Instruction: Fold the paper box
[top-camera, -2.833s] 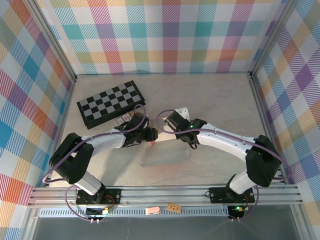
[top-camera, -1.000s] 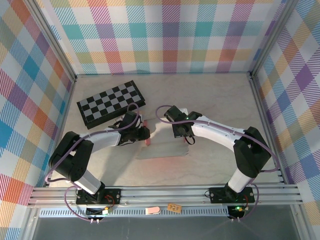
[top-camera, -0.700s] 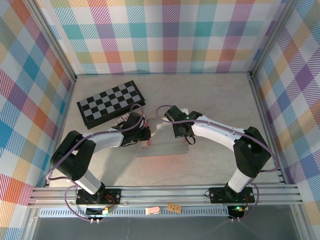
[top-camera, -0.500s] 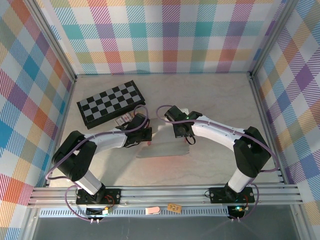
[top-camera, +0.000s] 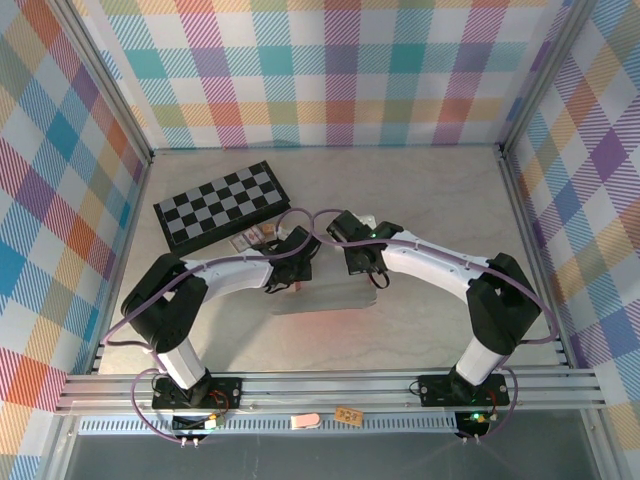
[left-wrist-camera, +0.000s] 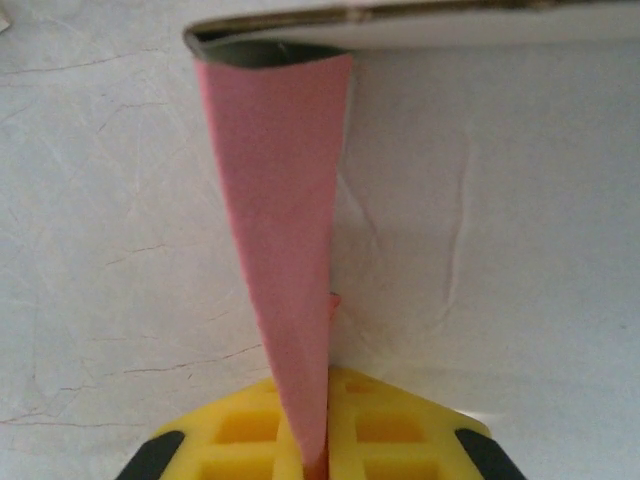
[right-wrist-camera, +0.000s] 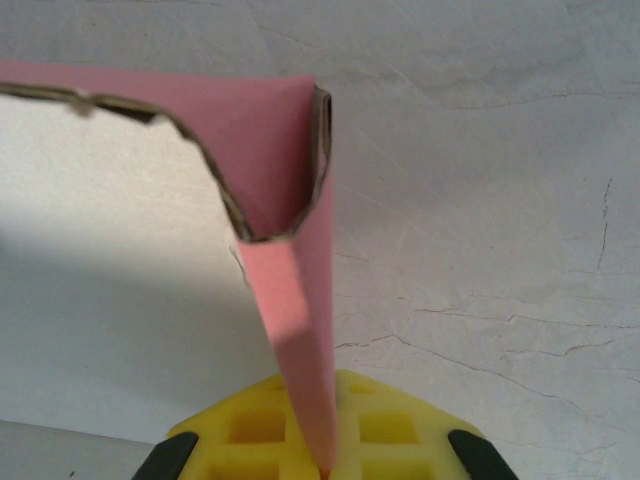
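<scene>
Left pincer (left-wrist-camera: 316, 445) has edged right; it and right pincer (right-wrist-camera: 327, 445) each pinch an end flap of the paper box (top-camera: 325, 298), lying left-right between them.

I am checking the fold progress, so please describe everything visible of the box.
The box is thin card, pink on one side and pale grey-white on the other. One cut edge looks ragged. Its main panel spreads pale side up at the middle of the table, between the arms. Two pink flaps stand up at its ends; the left fingers pinch one, the right fingers the other.
</scene>
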